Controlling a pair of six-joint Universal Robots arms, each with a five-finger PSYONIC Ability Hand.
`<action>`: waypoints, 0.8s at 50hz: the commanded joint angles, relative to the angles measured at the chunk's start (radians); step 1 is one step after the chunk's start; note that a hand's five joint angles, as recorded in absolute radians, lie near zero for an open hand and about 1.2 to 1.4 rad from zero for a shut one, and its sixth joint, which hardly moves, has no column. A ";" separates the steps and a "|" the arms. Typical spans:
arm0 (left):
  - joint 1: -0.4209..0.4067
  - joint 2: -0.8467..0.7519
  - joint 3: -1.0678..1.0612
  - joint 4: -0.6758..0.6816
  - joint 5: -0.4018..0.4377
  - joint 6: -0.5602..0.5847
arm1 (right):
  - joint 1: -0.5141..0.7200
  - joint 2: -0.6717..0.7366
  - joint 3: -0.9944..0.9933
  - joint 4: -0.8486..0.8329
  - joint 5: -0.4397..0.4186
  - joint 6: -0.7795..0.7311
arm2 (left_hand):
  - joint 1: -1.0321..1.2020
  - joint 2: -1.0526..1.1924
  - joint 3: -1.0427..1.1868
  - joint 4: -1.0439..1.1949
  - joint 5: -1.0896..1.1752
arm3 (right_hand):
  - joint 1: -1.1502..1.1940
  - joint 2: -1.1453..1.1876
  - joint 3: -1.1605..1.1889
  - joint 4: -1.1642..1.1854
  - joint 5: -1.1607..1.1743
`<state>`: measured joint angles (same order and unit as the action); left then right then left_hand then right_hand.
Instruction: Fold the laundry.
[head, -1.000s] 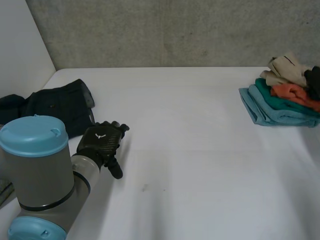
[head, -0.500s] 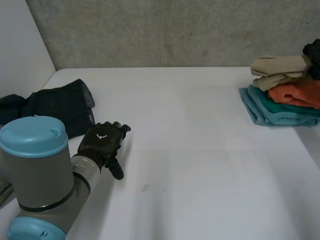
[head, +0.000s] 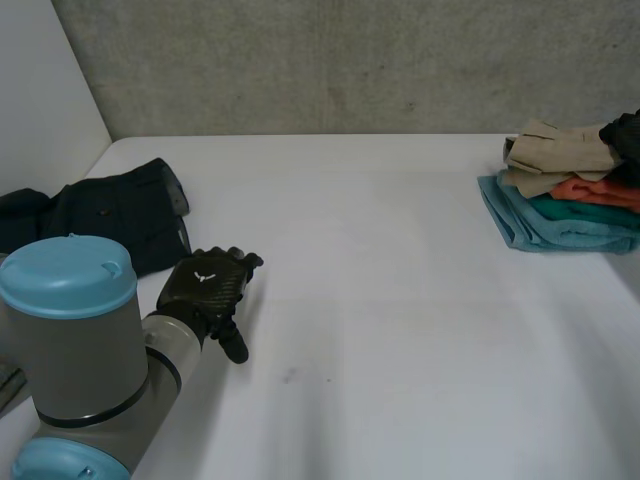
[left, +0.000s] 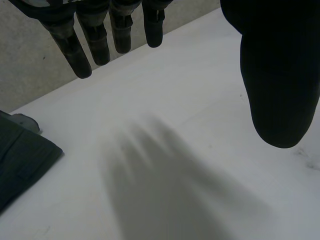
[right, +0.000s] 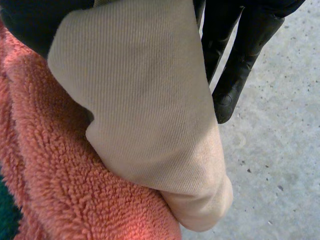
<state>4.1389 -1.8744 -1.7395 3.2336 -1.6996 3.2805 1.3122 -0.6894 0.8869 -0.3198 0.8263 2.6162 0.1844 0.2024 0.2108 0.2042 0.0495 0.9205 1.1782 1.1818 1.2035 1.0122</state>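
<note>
At the white table's (head: 400, 300) far right edge the right hand (right: 235, 75) pinches a beige twill cloth (right: 145, 100) lying on an orange fleece (right: 60, 190), which lifting could drag off the folded stack (head: 560, 225), while the left hand (head: 205, 285) hovers open-fingered near a dark crumpled garment (head: 110, 215).

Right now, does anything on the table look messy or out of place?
The beige cloth sits askew on top of the orange fleece. It is bunched and overhangs the fleece, and the right hand is pinching it. The dark garment by the left hand lies crumpled and unfolded.
</note>
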 joint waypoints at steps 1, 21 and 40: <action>0.001 -0.002 0.000 0.000 0.000 0.001 | -0.022 0.019 0.004 0.002 -0.001 -0.018 | -0.009 -0.027 -0.035 -0.029 -0.049 | 0.476 0.218 0.214 0.193 0.210; 0.003 -0.003 0.000 0.000 0.000 0.001 | -0.056 -0.226 0.124 0.100 0.094 0.067 | -0.009 -0.027 -0.035 -0.029 -0.049 | -0.746 -1.004 -1.007 -1.029 -1.012; 0.015 0.067 0.001 0.000 0.012 -0.005 | 0.127 -0.369 -0.011 0.528 0.419 0.278 | -0.010 -0.028 -0.036 -0.030 -0.050 | -0.746 -1.004 -1.007 -1.029 -1.012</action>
<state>4.1446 -1.8610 -1.7381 3.2325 -1.6861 3.2798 1.3220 -1.0212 0.8785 0.1598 1.1769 2.8301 0.1844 0.2025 0.2108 0.2042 0.0496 0.2045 0.2299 0.2137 0.2394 0.0681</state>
